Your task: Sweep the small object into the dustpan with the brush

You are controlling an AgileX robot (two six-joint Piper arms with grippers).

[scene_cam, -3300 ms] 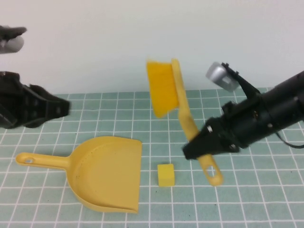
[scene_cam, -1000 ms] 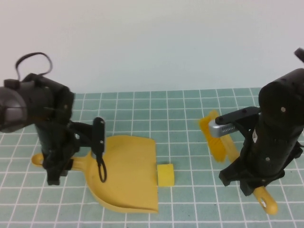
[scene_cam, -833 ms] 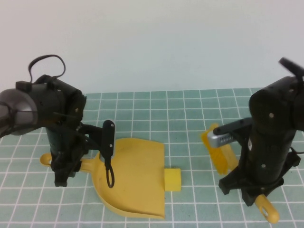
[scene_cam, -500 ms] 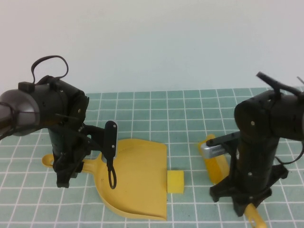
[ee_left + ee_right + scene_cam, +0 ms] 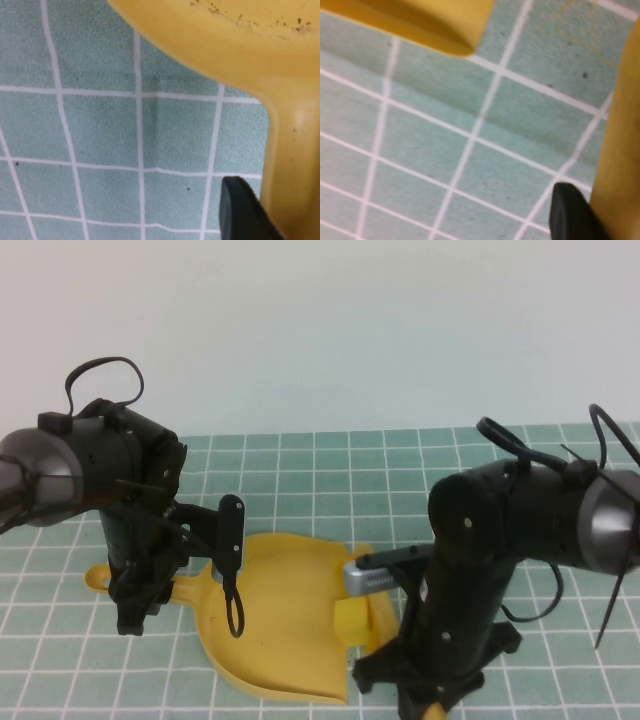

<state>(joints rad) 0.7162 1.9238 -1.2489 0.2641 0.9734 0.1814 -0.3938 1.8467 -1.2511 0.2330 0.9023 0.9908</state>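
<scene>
The yellow dustpan (image 5: 280, 590) lies on the green grid mat with its mouth to the right. My left gripper (image 5: 133, 602) is shut on its handle (image 5: 295, 165), one black finger (image 5: 244, 210) beside the handle. The small yellow cube (image 5: 349, 623) sits at the pan's mouth, just inside its edge. My right gripper (image 5: 428, 698) is shut on the yellow brush handle (image 5: 621, 150), with one finger (image 5: 571, 212) showing. The brush head (image 5: 381, 613) is pressed up behind the cube and is mostly hidden by the right arm.
The green mat with white grid lines (image 5: 330, 480) covers the table up to a plain white wall behind. A black cable loop (image 5: 232, 615) hangs from the left arm over the pan. The right arm's bulk stands over the mat's front right.
The right arm has swept the brush leftward and pushed the cube from the mat to the dustpan's mouth. The left arm moved the pan to the right, then held it still.
</scene>
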